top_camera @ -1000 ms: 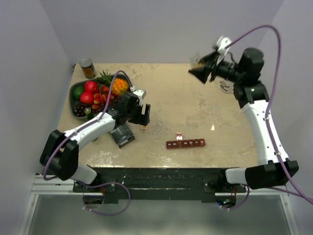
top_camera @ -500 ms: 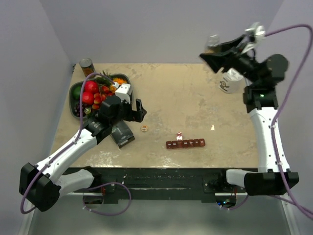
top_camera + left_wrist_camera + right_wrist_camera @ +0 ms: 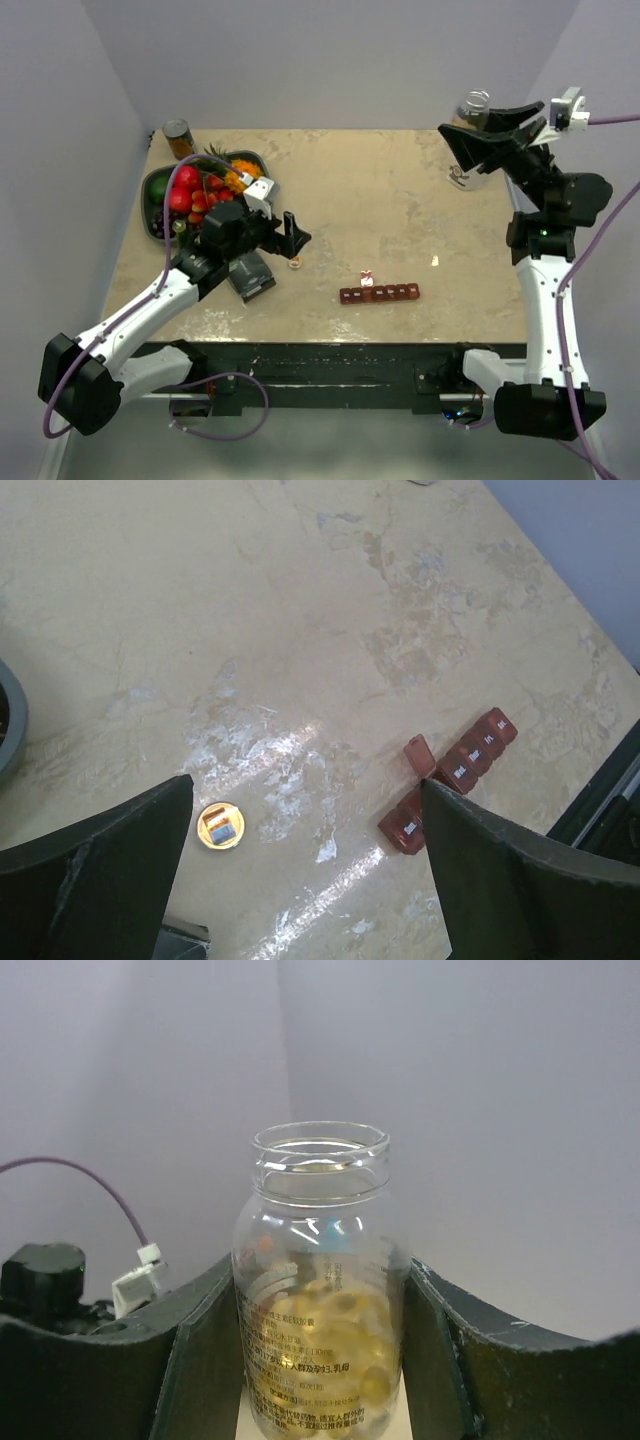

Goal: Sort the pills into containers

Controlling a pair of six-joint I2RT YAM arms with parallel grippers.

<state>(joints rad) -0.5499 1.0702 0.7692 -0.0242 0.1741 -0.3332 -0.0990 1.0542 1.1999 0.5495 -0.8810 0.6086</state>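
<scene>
The left pincer [image 3: 291, 234] hangs released above the tabletop [image 3: 400, 200], its two dark fingers [image 3: 110, 860] spread wide with nothing between them. Directly under it, closer to the finger on the left of the wrist view than to the other, a small round gold cap [image 3: 221, 826] lies flat on the table – clear of both fingers. Past the opposite finger, off to that side and a little ahead, sits the container strip [image 3: 455, 777], a row of dark red-brown compartments lying flat; one lid [image 3: 418, 752] near the end closest to the pincer stands up open, the others lie shut. Behind the left pincer, back along its arm, are a grey-green fruit bowl [image 3: 155, 188] piled with red and orange fruit and a metal can [image 3: 179, 138] at the far corner.

The right pincer [image 3: 480, 130] is raised high over the far right corner of the table, well apart from the strip, and is clamped on a clear bottle [image 3: 320, 1290]. The bottle stands upright between the fingers [image 3: 195, 1345], its mouth uncapped and its printed label facing the wrist camera. The pills [image 3: 335, 1365] – amber and translucent – fill its lower part, down where the fingers press the glass. Below the right pincer a white cup [image 3: 460, 178] rests on the table, partly hidden by it.
</scene>
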